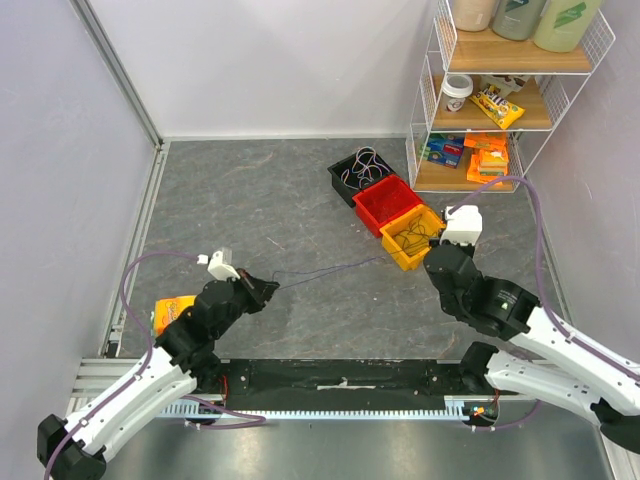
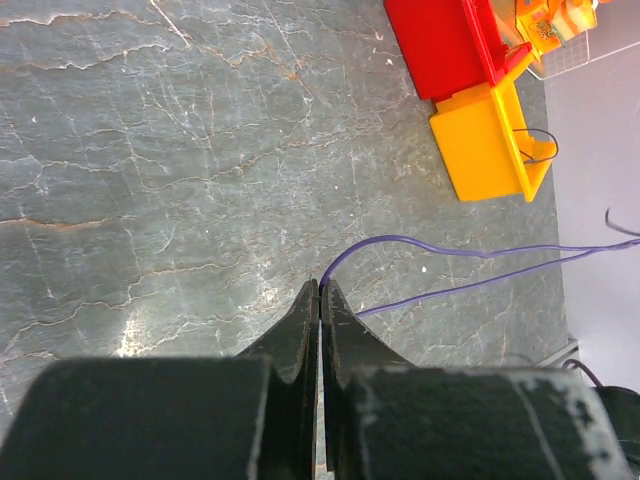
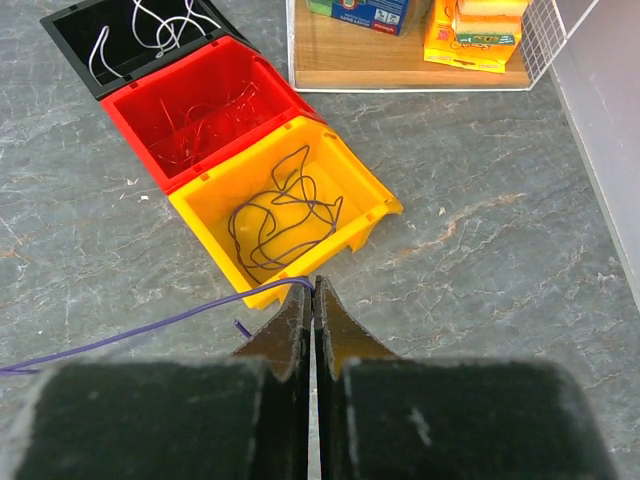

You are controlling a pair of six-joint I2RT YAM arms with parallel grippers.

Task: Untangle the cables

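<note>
One thin dark purple cable (image 1: 330, 270) is stretched well above the floor between my two grippers. My left gripper (image 1: 270, 290) is shut on its left end; in the left wrist view the strand (image 2: 450, 250) loops out from the pinched tips (image 2: 320, 286). My right gripper (image 1: 432, 258) is shut on the other end, by the yellow bin's near corner, and the cable (image 3: 150, 328) trails off left from its tips (image 3: 314, 283). More purple cables (image 3: 285, 215) lie coiled in the yellow bin (image 3: 340, 245).
A red bin (image 1: 388, 200) with red wires and a black bin (image 1: 358, 172) with white wires adjoin the yellow bin (image 1: 412, 238). A white wire shelf rack (image 1: 490, 100) stands at back right. An orange packet (image 1: 172, 310) lies beside the left arm.
</note>
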